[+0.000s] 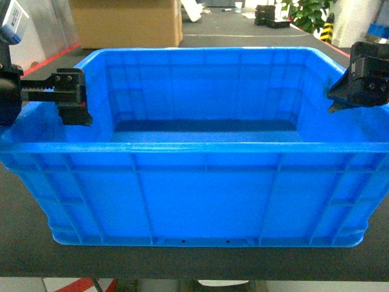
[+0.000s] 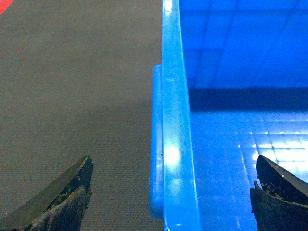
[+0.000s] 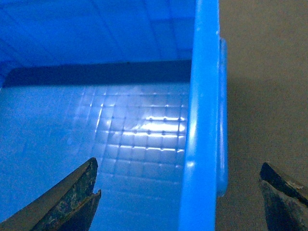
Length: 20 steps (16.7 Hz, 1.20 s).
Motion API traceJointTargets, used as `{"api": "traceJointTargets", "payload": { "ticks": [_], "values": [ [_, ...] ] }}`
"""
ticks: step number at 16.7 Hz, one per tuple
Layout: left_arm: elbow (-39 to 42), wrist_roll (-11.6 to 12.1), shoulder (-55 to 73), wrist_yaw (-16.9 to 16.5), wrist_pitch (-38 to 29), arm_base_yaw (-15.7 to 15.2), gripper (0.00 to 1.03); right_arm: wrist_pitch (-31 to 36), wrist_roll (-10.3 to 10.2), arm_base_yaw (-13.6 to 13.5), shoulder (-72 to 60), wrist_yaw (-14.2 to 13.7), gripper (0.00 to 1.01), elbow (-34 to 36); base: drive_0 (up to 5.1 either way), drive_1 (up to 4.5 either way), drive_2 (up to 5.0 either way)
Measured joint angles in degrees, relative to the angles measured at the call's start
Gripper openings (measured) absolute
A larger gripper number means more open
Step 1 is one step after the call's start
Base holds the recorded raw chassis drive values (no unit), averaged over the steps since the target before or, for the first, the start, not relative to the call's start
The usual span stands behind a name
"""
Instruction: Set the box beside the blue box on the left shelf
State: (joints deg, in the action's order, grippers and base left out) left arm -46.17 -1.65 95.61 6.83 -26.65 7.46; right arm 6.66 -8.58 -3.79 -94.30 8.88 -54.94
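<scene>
You see the box (image 1: 200, 201) standing upright on the dark table (image 1: 182, 261), very close in front of the head camera, with its long wall facing you. It is open at the top, and vertical ribs run down the near wall. The floor inside shows a fine grid pattern in both wrist views.

Your left claw (image 1: 73, 100) is at the left short rim of the box. In the left wrist view its two fingers (image 2: 57, 199) are spread wide, one over the grey table (image 2: 72, 96) outside and one over the inside of the box (image 2: 231, 144), and the rim runs between them. They do not touch the rim in this view.

Your right claw (image 1: 349, 91) is at the right short rim. The right wrist view shows the same situation: the fingers (image 3: 67, 202) are spread apart, one over the box floor (image 3: 96, 130) and the other over the table outside, with the rim between them and not pinched.

Behind the box you can see a brown cardboard carton (image 1: 127, 24), a green plant (image 1: 310, 12) and some dark objects (image 1: 270, 15) on the far surface. A red line (image 1: 55, 58) runs along the left side of the table
</scene>
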Motion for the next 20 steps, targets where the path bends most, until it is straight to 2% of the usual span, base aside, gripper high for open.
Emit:
{"api": "traceJointTargets", "payload": {
  "ticks": [1, 3, 5, 7, 8, 10, 12, 16, 19, 20],
  "values": [
    [-1.9, -1.0, -0.1, 0.1, 5.1, 0.1, 0.98, -1.0, -0.2, -0.4, 0.0, 0.3, 0.98, -0.1, 0.0, 0.0, 0.0],
    [-3.4, -2.4, 0.0, 0.2, 8.7, 0.1, 0.98, -2.1, -0.5, -0.4, -0.2, 0.4, 0.98, -0.1, 0.0, 0.0, 0.0],
    [-3.6, -2.9, 0.0, -0.5, 9.1, 0.3, 0.95, -2.4, -0.5, -0.4, -0.4, 0.3, 0.81, -0.1, 0.0, 0.0, 0.0],
    [-4.0, -2.9, -0.1, -0.7, 10.3, 1.3, 0.67, -2.4, -0.5, -0.3, -0.4, -0.5, 0.53, -0.1, 0.0, 0.0, 0.0],
    [-4.1, -2.9, -0.2, 0.1, 11.1, 1.4, 0.56, -2.4, -0.5, -0.3, -0.5, -1.1, 0.41, -0.1, 0.0, 0.0, 0.0],
    [-4.6, -2.9, -0.3, 0.7, 12.0, 1.0, 0.36, -2.3, -0.5, -0.3, -0.4, -2.3, 0.25, -0.1, 0.0, 0.0, 0.0],
    [-4.6, -2.9, -1.0, 0.6, 13.0, 1.0, 0.22, -1.4, -1.2, -0.4, -0.4, -4.0, 0.19, -0.1, 0.0, 0.0, 0.0],
    [-4.3, -3.0, -1.5, 0.8, 12.2, 1.2, 0.19, -1.4, -2.0, -0.4, -0.1, -4.5, 0.17, 0.0, 0.0, 0.0, 0.0],
    [0.9, -2.0, -6.1, 1.6, -0.6, 2.8, 0.19, 4.3, -2.2, -0.7, 5.4, -5.5, 0.16, 3.1, 0.0, 0.0, 0.0],
    [1.6, -1.7, -8.3, 2.2, -3.9, 3.2, 0.19, 6.8, -2.8, -0.7, 8.2, -4.8, 0.15, 3.8, 0.0, 0.0, 0.0]
  ]
}}
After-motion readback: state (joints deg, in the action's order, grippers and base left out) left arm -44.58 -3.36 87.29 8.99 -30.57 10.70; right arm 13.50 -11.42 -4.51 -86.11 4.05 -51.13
